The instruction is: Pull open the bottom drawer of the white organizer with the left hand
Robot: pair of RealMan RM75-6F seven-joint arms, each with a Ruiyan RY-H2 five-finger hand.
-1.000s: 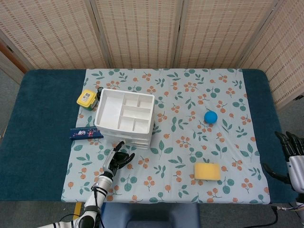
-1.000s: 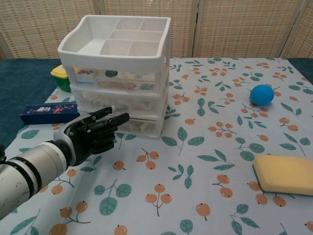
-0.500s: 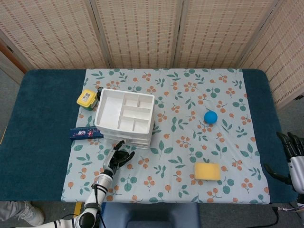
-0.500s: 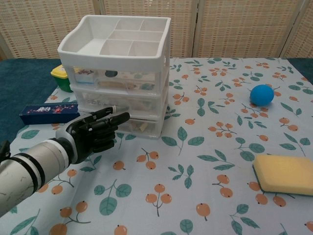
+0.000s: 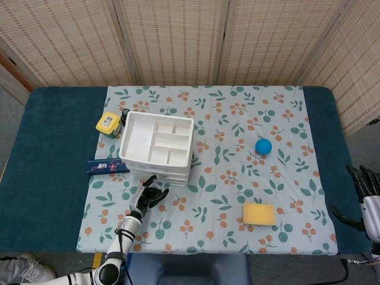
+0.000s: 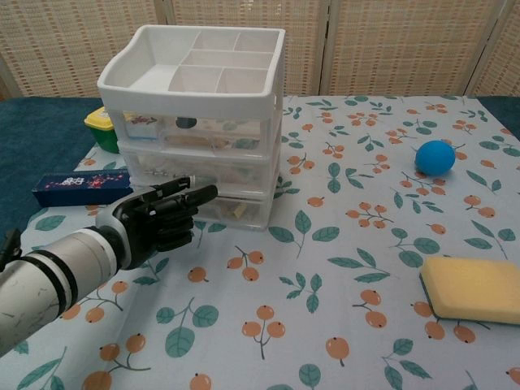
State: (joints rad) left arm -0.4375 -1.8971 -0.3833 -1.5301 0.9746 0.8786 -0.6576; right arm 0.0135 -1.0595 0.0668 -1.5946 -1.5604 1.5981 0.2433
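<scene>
Little has changed since the earlier frames: the left hand [image 6: 158, 218] has been eased slightly closer to the white organizer [image 6: 195, 122], which has been nudged a touch. Nearest the camera, this hand is seen held out in front of the middle drawer, its fingers [image 6: 191, 195] stretched toward the drawer front with nothing grasped; whether the fingertips touch the drawer cannot be told. The bottom drawer is seen closed, flush with the two above it. The organizer is stood on the left part of the floral cloth [image 6: 341, 268] that covers the counter [image 5: 53, 154], just beyond the hand.

At the near right a yellow sponge [image 6: 475, 288] is laid flat. Left of the organizer a dark blue box [image 6: 77, 187] is found, and behind it a yellow-lidded container [image 6: 101, 126]. Further right, a blue ball [image 6: 435, 157] is set well apart from the organizer.

The right hand [image 5: 365, 193] is seen at the counter's right edge, fingers apart and empty.
</scene>
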